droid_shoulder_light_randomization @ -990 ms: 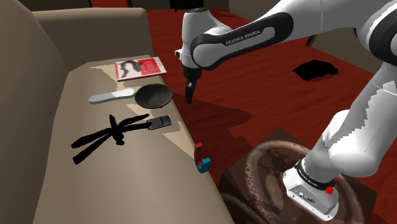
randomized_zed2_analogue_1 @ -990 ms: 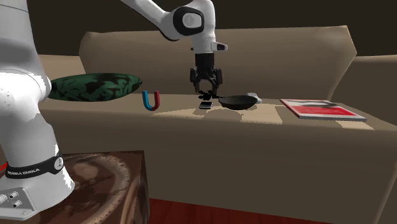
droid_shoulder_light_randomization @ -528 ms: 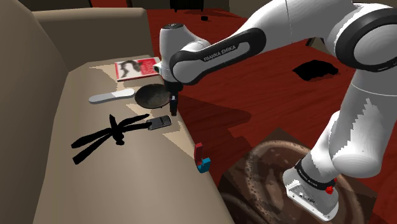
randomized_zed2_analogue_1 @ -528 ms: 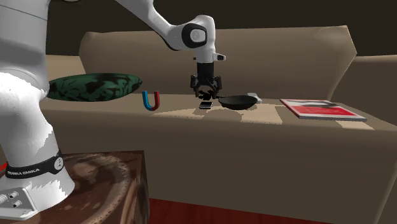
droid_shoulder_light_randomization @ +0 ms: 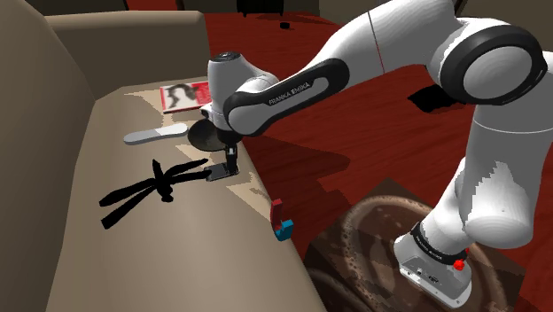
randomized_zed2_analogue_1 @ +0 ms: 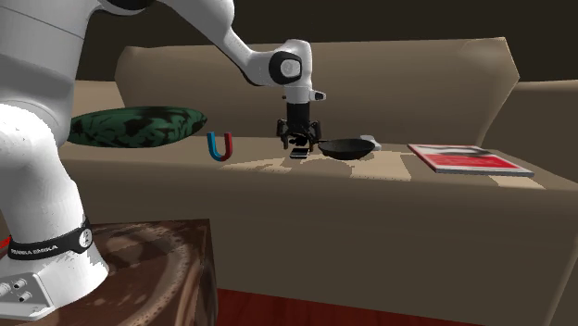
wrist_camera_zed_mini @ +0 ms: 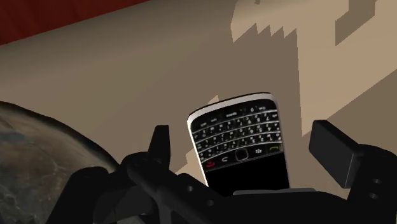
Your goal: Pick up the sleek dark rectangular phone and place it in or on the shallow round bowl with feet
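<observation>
On a tan sofa (droid_shoulder_light_randomization: 168, 266), we see the white Franka arm (droid_shoulder_light_randomization: 354, 62) bent low over the seat's front edge, close to the dark round bowl (randomized_zed2_analogue_1: 345, 148) that sits on the cushion. Its black gripper (droid_shoulder_light_randomization: 232, 165) points down with fingers spread wide, straddling but not touching the black keypad phone (wrist_camera_zed_mini: 240, 143), which lies flat on the seat just beside the bowl. A red-and-blue horseshoe magnet (droid_shoulder_light_randomization: 280, 222) stands farther along the edge, apart from both.
</observation>
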Robot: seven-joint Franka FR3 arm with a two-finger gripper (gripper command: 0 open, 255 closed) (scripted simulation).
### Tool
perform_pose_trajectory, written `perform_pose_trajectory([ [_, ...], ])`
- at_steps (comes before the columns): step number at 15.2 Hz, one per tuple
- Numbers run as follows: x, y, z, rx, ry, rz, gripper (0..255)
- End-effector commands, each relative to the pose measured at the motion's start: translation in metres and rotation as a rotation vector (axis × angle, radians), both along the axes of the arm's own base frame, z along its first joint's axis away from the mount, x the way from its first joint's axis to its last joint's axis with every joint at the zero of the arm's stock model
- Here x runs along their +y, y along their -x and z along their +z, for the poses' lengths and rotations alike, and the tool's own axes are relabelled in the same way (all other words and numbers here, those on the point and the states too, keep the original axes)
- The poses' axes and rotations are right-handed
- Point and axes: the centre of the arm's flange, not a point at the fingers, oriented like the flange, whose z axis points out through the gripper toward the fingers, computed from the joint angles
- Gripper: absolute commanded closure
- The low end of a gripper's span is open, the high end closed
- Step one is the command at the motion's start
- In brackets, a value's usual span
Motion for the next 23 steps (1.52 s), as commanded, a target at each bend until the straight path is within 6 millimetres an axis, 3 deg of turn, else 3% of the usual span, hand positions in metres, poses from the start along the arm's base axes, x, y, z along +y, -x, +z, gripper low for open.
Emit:
perform_pose_trajectory([
  [1, 0.001, 0.0, -0.011, 0.0, 0.0, 0.001, 0],
  [2, 0.002, 0.0, -0.019, 0.0, 0.0, 0.001, 0],
  [10, 0.002, 0.0, -0.019, 0.0, 0.0, 0.001, 0],
  [11, 0.002, 0.0, -0.019, 0.0, 0.0, 0.001, 255],
  [20, 0.002, 0.0, -0.019, 0.0, 0.0, 0.001, 255],
  [23, 0.002, 0.0, -0.003, 0.0, 0.0, 0.001, 255],
])
